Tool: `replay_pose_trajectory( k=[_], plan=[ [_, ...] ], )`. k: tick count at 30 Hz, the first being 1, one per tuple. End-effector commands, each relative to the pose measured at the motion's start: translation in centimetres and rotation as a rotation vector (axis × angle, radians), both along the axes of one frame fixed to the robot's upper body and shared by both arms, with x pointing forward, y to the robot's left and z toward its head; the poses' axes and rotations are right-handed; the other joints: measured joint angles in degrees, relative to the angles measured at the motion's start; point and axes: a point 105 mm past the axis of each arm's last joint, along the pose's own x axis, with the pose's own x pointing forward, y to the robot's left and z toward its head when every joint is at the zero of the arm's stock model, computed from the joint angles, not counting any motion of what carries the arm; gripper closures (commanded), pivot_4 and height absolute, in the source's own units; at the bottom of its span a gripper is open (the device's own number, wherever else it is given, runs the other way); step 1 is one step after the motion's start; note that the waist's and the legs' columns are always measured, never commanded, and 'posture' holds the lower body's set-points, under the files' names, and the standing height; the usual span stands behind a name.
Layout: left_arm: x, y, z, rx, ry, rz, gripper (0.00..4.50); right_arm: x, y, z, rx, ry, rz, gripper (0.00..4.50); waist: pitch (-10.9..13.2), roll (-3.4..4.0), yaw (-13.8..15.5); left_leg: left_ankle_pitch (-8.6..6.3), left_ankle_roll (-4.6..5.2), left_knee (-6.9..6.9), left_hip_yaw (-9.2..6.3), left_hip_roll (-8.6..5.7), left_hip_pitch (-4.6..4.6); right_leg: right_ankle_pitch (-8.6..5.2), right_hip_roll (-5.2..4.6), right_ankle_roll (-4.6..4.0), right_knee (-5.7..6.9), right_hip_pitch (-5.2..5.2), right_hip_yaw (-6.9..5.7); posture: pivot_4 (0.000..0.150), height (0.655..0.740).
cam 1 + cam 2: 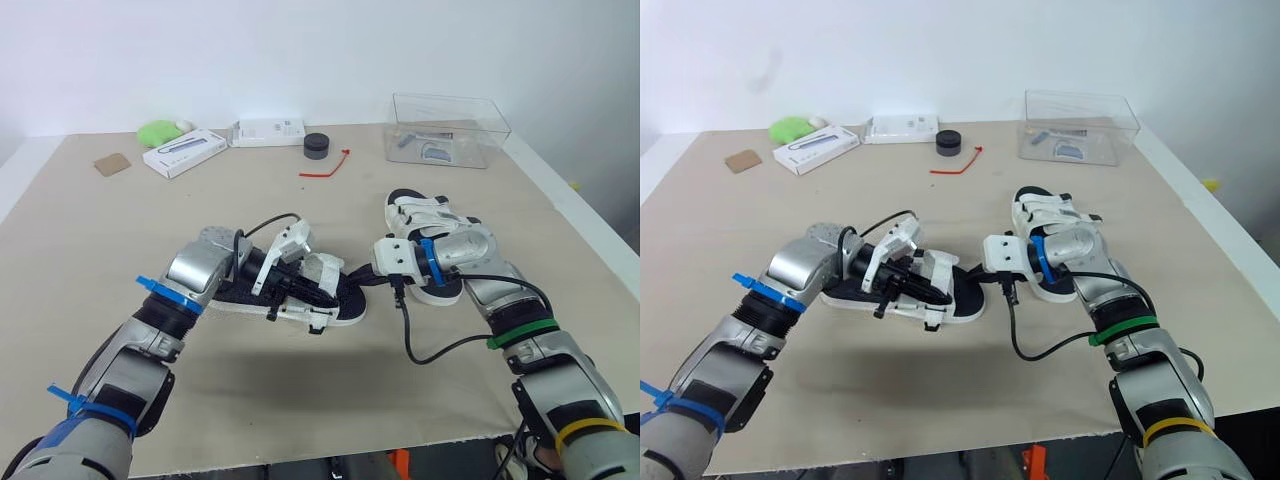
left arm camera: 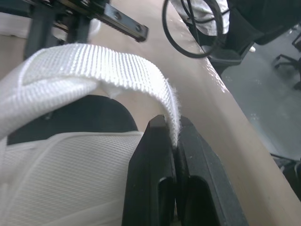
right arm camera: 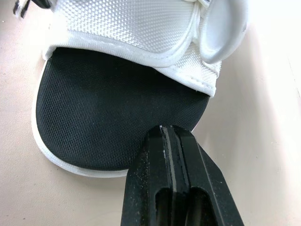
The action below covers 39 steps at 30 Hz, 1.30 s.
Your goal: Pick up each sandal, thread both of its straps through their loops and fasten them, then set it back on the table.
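A clear box [image 1: 450, 130] is seen at the table's [image 1: 100, 230] one o'clock, with a red tie [image 1: 325, 168] and a black puck [image 1: 317, 146] near twelve. A second sandal [image 1: 415, 212] is partly covered by the right arm. At table centre, the sandal [image 1: 345, 312] has its white strap [image 2: 94, 61] pinched by the clenched left gripper [image 2: 171, 127]. Its toe rim is under the shut right gripper [image 3: 168, 132].

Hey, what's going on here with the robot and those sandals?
The robot is working on one sandal at the table. Its left gripper is shut on a white strap, arched over the upper, while the right gripper rests shut on the sole's toe edge. The second sandal lies by the right arm.
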Motion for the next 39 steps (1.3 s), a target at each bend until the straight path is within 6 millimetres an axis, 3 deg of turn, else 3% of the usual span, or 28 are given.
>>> replay_pose_trajectory(
  k=[1, 4, 7, 11, 14, 15, 18, 19, 22, 27, 32, 39],
  plan=[
    [-0.6, 0.5, -0.6, 0.030, 0.004, -0.013, 4.45, 0.2, -0.7, -0.6, -0.041, 0.017, -0.024, 4.50, 0.0, 0.00, 0.0, 0.00, 0.00, 0.00, 0.00, 0.00, 0.00, 0.00, 0.00, 0.00, 0.00, 0.00, 0.00, 0.150, 0.7400],
    [-0.5, 0.7, -0.2, 0.029, 0.012, 0.003, 4.45, 0.2, -0.7, -0.6, -0.042, 0.016, -0.022, 4.50, 0.0, 0.00, 0.0, 0.00, 0.00, 0.00, 0.00, 0.00, 0.01, 0.00, 0.00, 0.00, 0.00, 0.00, 0.00, 0.150, 0.7400],
    [-0.9, 1.1, 0.5, 0.028, 0.024, -0.021, 3.73, 0.2, -0.6, -0.6, -0.043, 0.016, -0.020, 4.50, 0.0, 0.00, -0.1, 0.00, 0.00, -0.01, 0.01, 0.01, 0.02, 0.00, 0.02, 0.00, 0.00, 0.00, 0.00, 0.150, 0.7400],
    [-1.6, 1.6, 3.5, -0.034, -0.011, -0.064, 1.97, 0.2, -0.7, -0.5, -0.043, 0.017, -0.020, 4.50, 0.0, 0.00, 0.0, 0.00, 0.00, -0.01, -0.01, 0.01, 0.01, 0.00, 0.02, -0.01, 0.01, 0.00, -0.02, 0.150, 0.7400],
    [-2.4, 3.3, 6.5, -0.048, -0.050, -0.093, 0.35, 0.1, -0.9, -0.7, -0.048, 0.020, -0.020, 4.50, 0.0, -0.01, 0.0, 0.01, 0.00, 0.00, 0.00, 0.00, 0.00, 0.00, 0.01, -0.01, 0.01, -0.01, -0.01, 0.150, 0.7400],
    [-2.8, 3.9, 7.6, -0.057, -0.050, -0.098, 0.15, 0.1, -0.9, -0.7, -0.049, 0.021, -0.020, 4.50, 0.0, -0.01, -0.1, 0.01, 0.00, 0.00, 0.00, 0.01, -0.01, 0.00, 0.02, -0.01, 0.01, -0.03, -0.01, 0.150, 0.7400],
    [-4.7, 5.7, 9.7, -0.062, 0.006, -0.116, 0.15, 0.0, -1.0, -0.8, -0.051, 0.023, -0.019, 4.50, 0.0, 0.00, -0.1, 0.01, 0.00, -0.03, -0.03, 0.06, -0.07, -0.02, 0.04, -0.03, 0.01, -0.08, -0.04, 0.150, 0.7400],
    [-5.9, 6.4, 9.3, -0.036, 0.039, -0.126, 0.15, 0.0, -1.0, -0.8, -0.050, 0.024, -0.019, 4.50, 0.0, 0.01, -0.2, 0.00, 0.00, -0.03, -0.04, 0.05, -0.06, -0.04, 0.02, -0.05, 0.01, -0.08, -0.07, 0.150, 0.7400],
    [-8.9, 8.3, 5.5, 0.078, 0.136, -0.124, 0.15, -0.1, -0.8, -1.0, -0.047, 0.026, -0.015, 4.50, -0.1, 0.25, -0.5, -0.11, 0.15, -0.13, 0.07, 0.13, 0.06, -0.19, -0.04, -0.01, 0.01, -0.08, 0.07, 0.150, 0.7400],
    [-7.7, 7.1, 0.9, -0.004, -0.006, 0.107, 0.15, -0.3, -0.5, -1.3, -0.043, 0.033, 0.000, 4.50, -0.1, -0.05, 0.2, -0.15, 0.19, 0.01, -0.05, 0.17, -0.01, -0.32, -0.06, -0.09, 0.08, 0.00, -0.11, 0.150, 0.7400],
    [-6.7, 5.0, -0.8, -0.127, -0.232, 0.238, 0.15, -0.1, -0.2, -1.3, -0.049, 0.029, 0.009, 4.50, -0.1, -0.13, 0.1, -0.11, 0.16, 0.02, -0.02, 0.19, 0.07, -0.29, -0.01, -0.39, 0.06, 0.03, 0.00, 0.150, 0.7400],
    [-6.2, 3.2, -2.8, -0.145, -0.227, 0.305, 0.15, -0.1, 0.0, -1.3, -0.046, 0.026, 0.017, 4.50, -0.1, -0.12, 0.1, -0.11, 0.16, -0.06, 0.01, 0.22, 0.14, -0.14, 0.11, -0.28, 0.07, 0.05, 0.02, 0.150, 0.7400]
  ],
)
